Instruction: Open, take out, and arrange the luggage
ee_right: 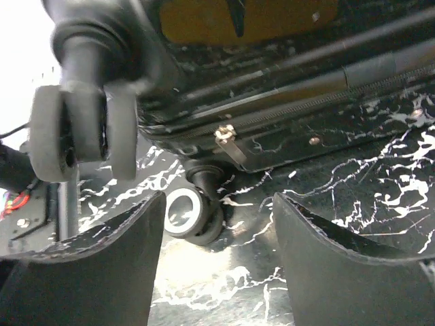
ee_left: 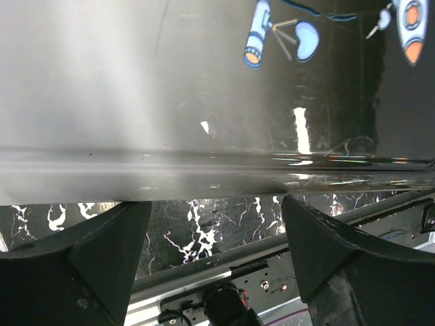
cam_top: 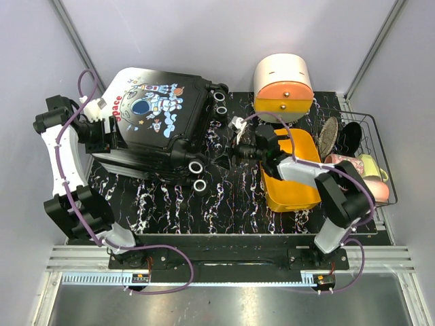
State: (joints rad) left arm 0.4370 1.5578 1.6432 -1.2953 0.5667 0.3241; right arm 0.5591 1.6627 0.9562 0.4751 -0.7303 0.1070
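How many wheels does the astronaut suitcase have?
4 in the top view: two wheels at the luggage's far right corner, two at its near right corner. None seem hidden, though I can't be sure.

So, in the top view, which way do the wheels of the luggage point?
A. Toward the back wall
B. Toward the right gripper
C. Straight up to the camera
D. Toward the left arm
B: the wheels sit at the right end of the luggage, and the right gripper hangs open just beside them.
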